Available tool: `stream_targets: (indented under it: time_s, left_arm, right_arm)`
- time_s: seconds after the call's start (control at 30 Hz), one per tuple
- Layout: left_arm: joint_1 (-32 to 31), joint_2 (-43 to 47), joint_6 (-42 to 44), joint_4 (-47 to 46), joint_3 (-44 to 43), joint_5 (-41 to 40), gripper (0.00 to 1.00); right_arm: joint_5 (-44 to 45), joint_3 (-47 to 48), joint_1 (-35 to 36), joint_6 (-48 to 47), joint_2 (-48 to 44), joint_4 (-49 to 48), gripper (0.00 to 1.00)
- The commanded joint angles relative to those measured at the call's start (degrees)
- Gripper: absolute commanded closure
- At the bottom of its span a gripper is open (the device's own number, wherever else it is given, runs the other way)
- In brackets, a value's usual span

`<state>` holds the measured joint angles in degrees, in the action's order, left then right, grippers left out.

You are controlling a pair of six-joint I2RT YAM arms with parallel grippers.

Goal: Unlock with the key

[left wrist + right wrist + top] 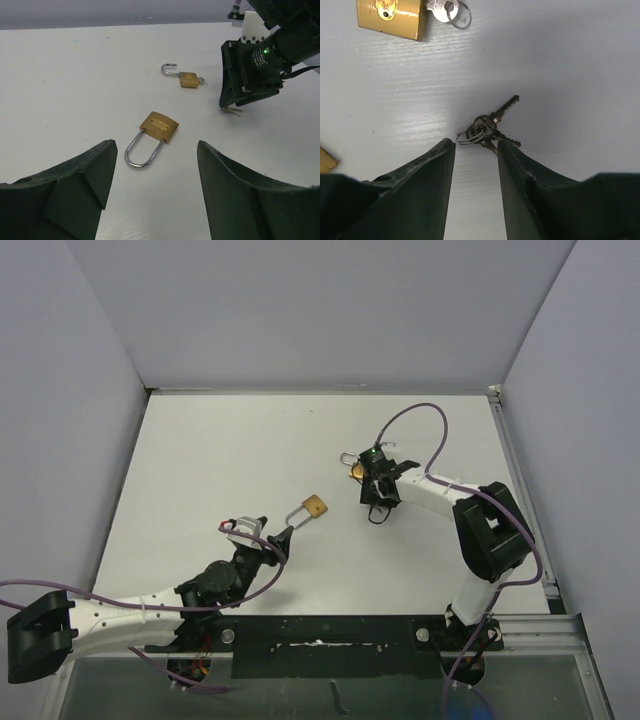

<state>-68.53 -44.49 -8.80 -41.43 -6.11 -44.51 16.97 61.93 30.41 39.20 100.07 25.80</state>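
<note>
Steel keys [487,127] lie just beyond the tips of the right claw [476,145]

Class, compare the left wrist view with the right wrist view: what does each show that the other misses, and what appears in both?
Left wrist only: the closed padlock whole, the open shackle of the far padlock, and the open left tool. Right wrist only: the open right tool from inside, its fingers flanking the key bunch. Both: the far padlock's brass body with a key in it, the key bunch, the white table.
</note>
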Motion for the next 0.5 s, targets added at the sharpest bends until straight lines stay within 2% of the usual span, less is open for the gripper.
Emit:
stream_targets:
  time_s: [0.0,0.47]
  left_arm:
    - [0.2,0.8,-0.6,-2.8,0.1,0.1,0.36]
    - [0.2,0.8,-0.7,-2.7,0.0,0.0,0.36]
  right_arm:
    - [1.0,1.8,-0.9,-1.6,-0.2,-1.1,0.59]
    - [-0.3,2.9,-1.2,-4.3,2.9,-3.6,0.62]
